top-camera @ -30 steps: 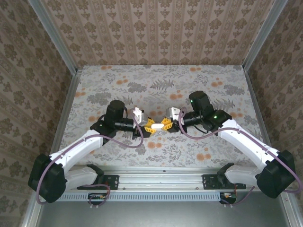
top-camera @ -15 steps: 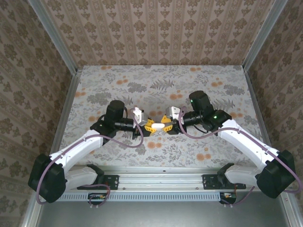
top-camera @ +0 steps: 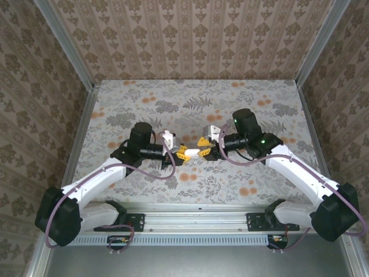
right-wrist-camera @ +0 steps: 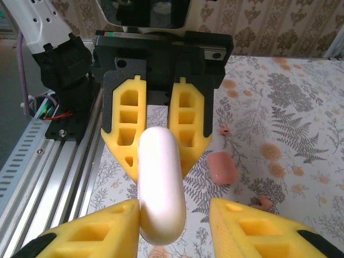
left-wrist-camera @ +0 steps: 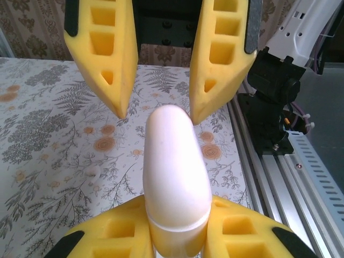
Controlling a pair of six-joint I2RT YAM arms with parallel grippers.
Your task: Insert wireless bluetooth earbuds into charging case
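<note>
We are holding the white charging case (top-camera: pixel 192 151) above the table (top-camera: pixel 259 109), at mid-front between our two arms. Our left tool (left-wrist-camera: pixel 177 217) is clamping it: both yellow fingers (left-wrist-camera: pixel 91 239) are pressing on the case's near end, just below a thin seam that is ringing the shell. The case is sticking straight out from that grip, and its rounded far end is pointing at our right tool (right-wrist-camera: pixel 174 209).

The right tool's fingers are standing apart, one on each side of that rounded end. In the right wrist view the case is sitting close against one finger, and we cannot tell whether it is touching. A clear gap is showing between the case and the other finger, so this tool is not gripping anything.

Down on the floral table, a coral-pink case (right-wrist-camera: pixel 222 167) is lying flat. It is sitting below and beside the held case, on the side away from the aluminium rail (right-wrist-camera: pixel 59 161). Two coral-pink earbuds (right-wrist-camera: pixel 226 129) are resting loose on the cloth near it — one just beyond it, the other nearer our right wrist camera. Both are lying apart from the pink case and outside either case.
</note>
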